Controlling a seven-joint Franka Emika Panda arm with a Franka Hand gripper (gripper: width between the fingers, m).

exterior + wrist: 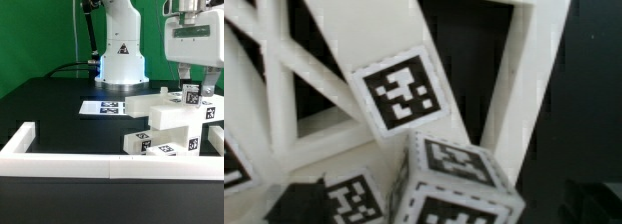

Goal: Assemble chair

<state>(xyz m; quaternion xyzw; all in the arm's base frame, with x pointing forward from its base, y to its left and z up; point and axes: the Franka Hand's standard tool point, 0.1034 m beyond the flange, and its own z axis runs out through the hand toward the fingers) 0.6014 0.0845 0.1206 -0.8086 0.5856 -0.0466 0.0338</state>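
The chair's white parts [172,122] are stacked at the exterior view's right: blocky slabs and legs with black-and-white tags. My gripper [198,88] hangs straight above them. Its two silver-grey fingers [184,76] stand wide apart, open, on either side of a tagged top piece [190,96], and I cannot tell whether they touch it. The wrist view looks close down on the X-braced frame [331,70] with its tag [404,90], and on a small separate block [459,178] with tags on two faces. My fingertips show there at the lower left and lower right.
The marker board [104,106] lies flat on the black table in front of the robot base [120,62]. A long low white rail [60,161] runs along the table's front and turns back at the exterior view's left [20,136].
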